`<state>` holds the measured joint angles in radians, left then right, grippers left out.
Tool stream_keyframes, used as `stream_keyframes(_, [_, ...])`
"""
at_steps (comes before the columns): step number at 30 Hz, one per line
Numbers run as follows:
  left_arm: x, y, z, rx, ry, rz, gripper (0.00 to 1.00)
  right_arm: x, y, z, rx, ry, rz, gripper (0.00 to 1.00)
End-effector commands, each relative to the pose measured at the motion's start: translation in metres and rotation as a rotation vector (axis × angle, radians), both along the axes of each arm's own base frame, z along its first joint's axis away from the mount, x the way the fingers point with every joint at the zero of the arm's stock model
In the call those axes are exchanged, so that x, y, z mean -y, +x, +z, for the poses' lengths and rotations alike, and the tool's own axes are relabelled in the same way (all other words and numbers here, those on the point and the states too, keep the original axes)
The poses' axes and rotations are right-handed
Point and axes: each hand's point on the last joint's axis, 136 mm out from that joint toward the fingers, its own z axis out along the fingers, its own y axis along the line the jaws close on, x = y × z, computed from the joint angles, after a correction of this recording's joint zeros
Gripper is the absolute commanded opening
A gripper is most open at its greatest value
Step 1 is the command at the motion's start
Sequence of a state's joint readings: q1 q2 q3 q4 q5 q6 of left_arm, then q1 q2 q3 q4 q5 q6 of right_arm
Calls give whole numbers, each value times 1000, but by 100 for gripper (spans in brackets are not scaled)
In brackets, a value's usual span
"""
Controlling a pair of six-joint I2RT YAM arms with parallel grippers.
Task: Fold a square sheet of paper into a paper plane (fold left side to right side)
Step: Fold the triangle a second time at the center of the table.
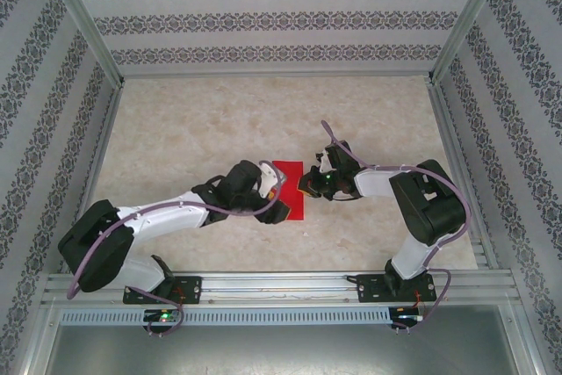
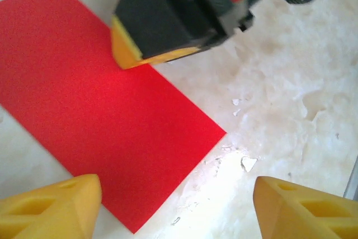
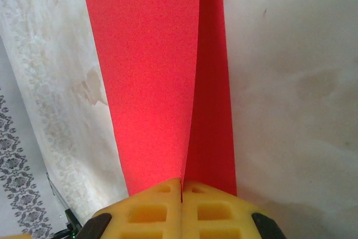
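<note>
Red and doubled over into a narrow rectangle, the sheet of paper [image 1: 290, 187] lies on the pale marbled table [image 1: 193, 129], just ahead of the two arms and between their grippers. In the top view its long sides run near to far.

The left gripper [image 1: 277, 192] hangs over the paper's left edge, released. In the left wrist view its yellow fingers [image 2: 53, 205] stand wide apart, one above the paper's [image 2: 95, 121] near corner and the other above bare table [image 2: 291, 110], and neither touches the sheet.

The right gripper [image 1: 307, 183] sits at the paper's right edge, clenched. In the right wrist view its yellow fingertips [image 3: 151, 208] are pressed together on the near end of the paper [image 3: 151, 82]. There the two layers meet at the right gripper [image 3: 182, 186], and farther out the upper layer lifts and splays away from the lower one, which lies flat on the table [image 3: 291, 82]. The left wrist camera shows the right gripper [image 2: 134, 54] touching the sheet's edge.
</note>
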<state>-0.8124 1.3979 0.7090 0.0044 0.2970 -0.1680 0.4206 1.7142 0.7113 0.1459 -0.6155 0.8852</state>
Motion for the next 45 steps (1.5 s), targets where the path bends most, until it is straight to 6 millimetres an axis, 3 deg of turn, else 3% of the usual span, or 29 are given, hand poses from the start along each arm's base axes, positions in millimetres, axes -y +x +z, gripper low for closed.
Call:
stream_keyframes(1, [4,-9,-4,146,134,-83,75,3,-1,6,-5,15,-3,4])
stream_keyframes(9, [24,-9,-22,332,385,-144,77,2,-1,7,-7,17,-3,4])
stream_keyframes(20, [45,5,-43,475,568,-208,76,3,-2,5,-10,14,-4,5])
stream_keyframes(24, [51,11,-42,502,579,-189,74,4,-2,5,-10,11,-6,5])
stream_keyframes(29, [51,16,-39,521,578,-163,59,4,-3,5,-9,11,-6,5])
stream_keyframes(39, [52,13,-33,505,530,-140,16,3,-1,7,0,12,-1,5])
stream_keyframes(45, [55,8,-31,461,479,-133,6,5,7,22,35,25,-7,7])
